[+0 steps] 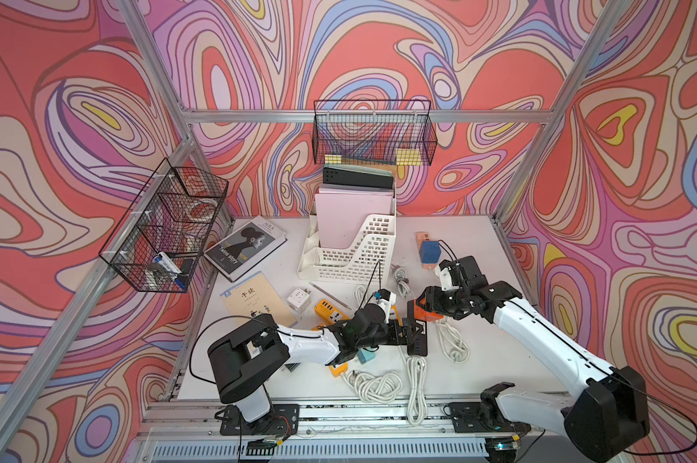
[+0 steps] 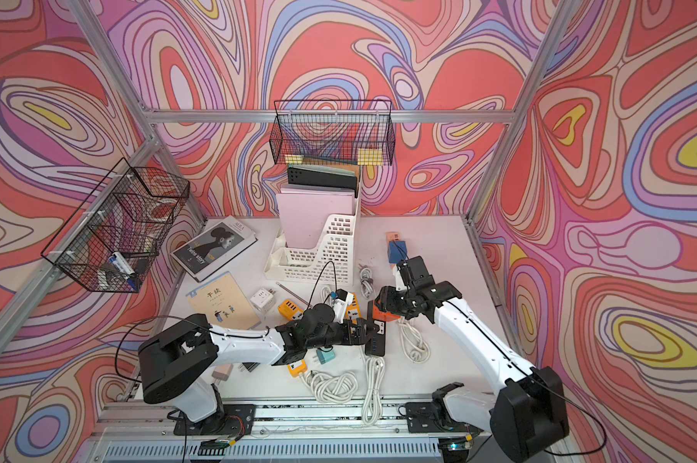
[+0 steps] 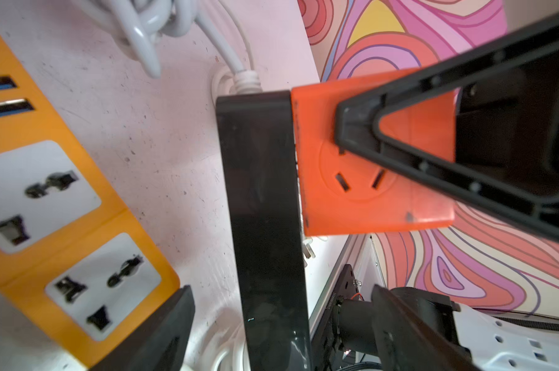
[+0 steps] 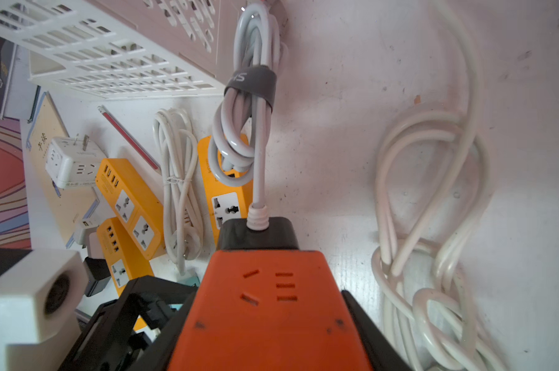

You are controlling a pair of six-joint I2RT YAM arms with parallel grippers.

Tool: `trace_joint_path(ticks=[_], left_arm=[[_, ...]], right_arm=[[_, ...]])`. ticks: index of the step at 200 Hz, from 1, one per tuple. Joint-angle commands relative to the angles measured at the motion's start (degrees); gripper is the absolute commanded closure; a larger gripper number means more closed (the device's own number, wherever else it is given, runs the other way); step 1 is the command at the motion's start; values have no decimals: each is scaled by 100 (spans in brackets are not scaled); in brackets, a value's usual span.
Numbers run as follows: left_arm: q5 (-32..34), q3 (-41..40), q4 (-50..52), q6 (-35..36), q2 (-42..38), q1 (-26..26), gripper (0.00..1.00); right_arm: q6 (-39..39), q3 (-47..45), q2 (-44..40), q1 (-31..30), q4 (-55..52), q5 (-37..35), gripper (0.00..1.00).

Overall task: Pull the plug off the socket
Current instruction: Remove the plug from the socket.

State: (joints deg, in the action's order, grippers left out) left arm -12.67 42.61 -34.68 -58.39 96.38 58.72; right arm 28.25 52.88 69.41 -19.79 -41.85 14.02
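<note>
Plug [image 3: 368, 205] edge touching socket [image 3: 262, 192]; cables [image 4: 426, 192] crowd nearby.

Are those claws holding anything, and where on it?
The right gripper clamps the orange plug by its opposite sides; the left gripper, open, straddles the black socket strip.

Count taken. On the surface:
- three yellow power strips [image 4: 128, 199]
- one black strip [image 3: 265, 208]
- one orange plug [image 4: 265, 305]
- two cube adapters [image 1: 296, 298]
- five coiled white cables [image 1: 374, 385]
- two books [image 1: 244, 246] lying flat
- one pencil [image 1: 330, 295]
- one file rack [image 1: 354, 260]

Wire baskets [image 1: 162, 232]: two. Robot arms [image 1: 306, 344]: two.
</note>
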Motion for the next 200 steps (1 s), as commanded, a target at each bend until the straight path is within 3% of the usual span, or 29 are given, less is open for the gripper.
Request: trace_joint_path(ticks=[1,13,33,87,107,138,174,186,200], left_arm=[[-88,413,147,282,299,12,11],[-145,507,170,183,480,34,14],[-234,551,67,23,674,43,27],[-67,574,185,-198,604,30,77],[11,489,239,-627,582,-84,87],[-116,403,118,-1287,760,-299,94],[78,618,1190,-1186,847,-308,98],[214,651,1523,-1158,846,-308,98],[348,708,1859,-1092,840,-308,99]], right_arm=[[128,28,-215,60,431,318,72],[143,38,-209,71,447,367,72],[162,79,-177,81,457,411,73],[228,56,-137,133,416,345,73],[359,7,-243,134,381,285,73],[1289,-645,-865,125,942,543,74],[1104,-233,-1243,308,-79,-782,76],[1013,-151,-1244,499,-56,-480,76],[1163,-260,-1240,666,350,347,76]])
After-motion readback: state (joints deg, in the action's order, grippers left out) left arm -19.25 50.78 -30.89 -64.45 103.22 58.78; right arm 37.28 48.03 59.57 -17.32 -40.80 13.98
